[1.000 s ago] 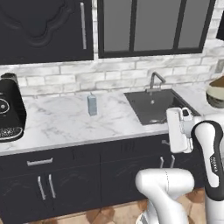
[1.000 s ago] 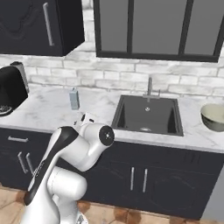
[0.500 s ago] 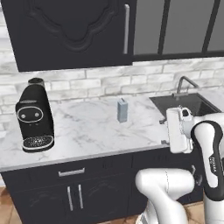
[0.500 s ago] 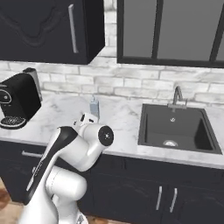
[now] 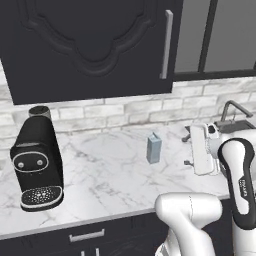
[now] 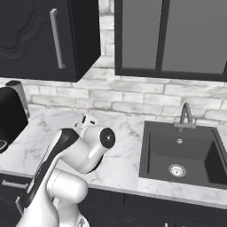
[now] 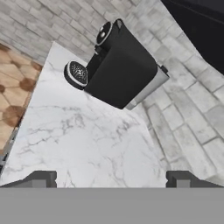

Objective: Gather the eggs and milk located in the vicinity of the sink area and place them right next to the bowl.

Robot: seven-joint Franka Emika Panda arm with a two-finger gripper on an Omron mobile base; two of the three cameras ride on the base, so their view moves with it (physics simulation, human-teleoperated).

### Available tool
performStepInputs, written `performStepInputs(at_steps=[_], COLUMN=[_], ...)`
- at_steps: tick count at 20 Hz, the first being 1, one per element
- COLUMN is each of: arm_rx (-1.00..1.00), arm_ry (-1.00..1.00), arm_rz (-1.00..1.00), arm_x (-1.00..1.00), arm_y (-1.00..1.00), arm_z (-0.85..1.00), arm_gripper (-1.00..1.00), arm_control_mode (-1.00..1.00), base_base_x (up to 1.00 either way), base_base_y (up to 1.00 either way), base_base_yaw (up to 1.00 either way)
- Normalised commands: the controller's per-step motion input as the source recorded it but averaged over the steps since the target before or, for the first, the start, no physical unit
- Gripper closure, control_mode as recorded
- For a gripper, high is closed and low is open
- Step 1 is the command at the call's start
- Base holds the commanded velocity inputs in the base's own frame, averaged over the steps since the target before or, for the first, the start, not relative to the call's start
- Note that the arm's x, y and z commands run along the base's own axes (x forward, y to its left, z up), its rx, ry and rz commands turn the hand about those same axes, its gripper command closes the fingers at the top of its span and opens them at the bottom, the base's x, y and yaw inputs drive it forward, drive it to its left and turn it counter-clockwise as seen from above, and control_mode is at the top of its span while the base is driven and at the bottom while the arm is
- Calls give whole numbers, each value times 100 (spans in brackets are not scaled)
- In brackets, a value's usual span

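Milk (image 5: 154, 148) amid open marble counter (image 5: 100, 175)

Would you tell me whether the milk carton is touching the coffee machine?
Apart. The left base view shows the milk carton upright, with bare marble counter between it and the coffee machine.

One milk carton (image 5: 154, 148) stands on the counter (image 5: 110, 185). One coffee machine (image 5: 37, 160). One sink (image 6: 181, 154) with one faucet (image 6: 186, 115) and one round drain (image 6: 177, 170). Wall cabinets: perhaps two, one solid-fronted (image 5: 90, 45) and one glass-fronted (image 6: 170, 37), though edges are cropped.
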Motion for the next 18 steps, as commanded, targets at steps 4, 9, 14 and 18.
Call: performStepInputs(at_steps=[4, 9, 14, 18], arm_rx=[0, 0, 0, 0], arm_ry=[0, 0, 0, 0], arm_rz=[0, 0, 0, 0], arm_x=[0, 0, 0, 0], arm_y=[0, 0, 0, 0], arm_z=[0, 0, 0, 0], arm_gripper=[-100, -100, -100, -100], arm_control_mode=[100, 100, 100, 100], base_base_x=[55, 33, 5, 0], base_base_y=[0, 0, 0, 0], base_base_yaw=[0, 0, 0, 0])
